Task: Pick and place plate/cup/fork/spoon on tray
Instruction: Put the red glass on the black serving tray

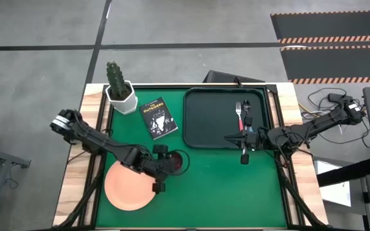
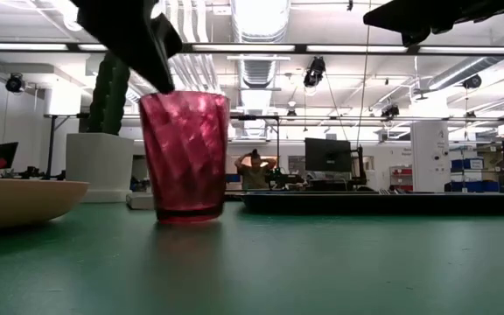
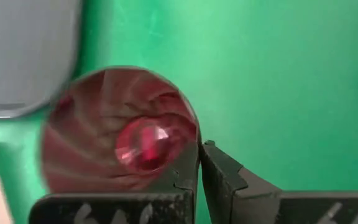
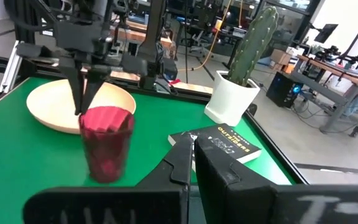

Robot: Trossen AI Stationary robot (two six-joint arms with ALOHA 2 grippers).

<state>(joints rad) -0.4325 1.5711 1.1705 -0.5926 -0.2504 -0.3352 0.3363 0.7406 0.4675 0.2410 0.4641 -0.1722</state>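
Left tool (image 4: 81,93) pinches the cup (image 4: 106,143) rim; right tool (image 4: 192,163) pressed together — book (image 4: 224,144) title readable.

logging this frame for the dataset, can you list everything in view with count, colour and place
cup: 1, dark red, upright on mat beside plate
plate: 1, peach, near left corner
tray: 1, black, far right
fork: 1, pink handle, in tray
spoon: 1, in tray beside fork
book: 1, black, left of tray
cactus pot: 1, white, far left
left gripper: shut on cup rim
right gripper: shut, by tray's near edge
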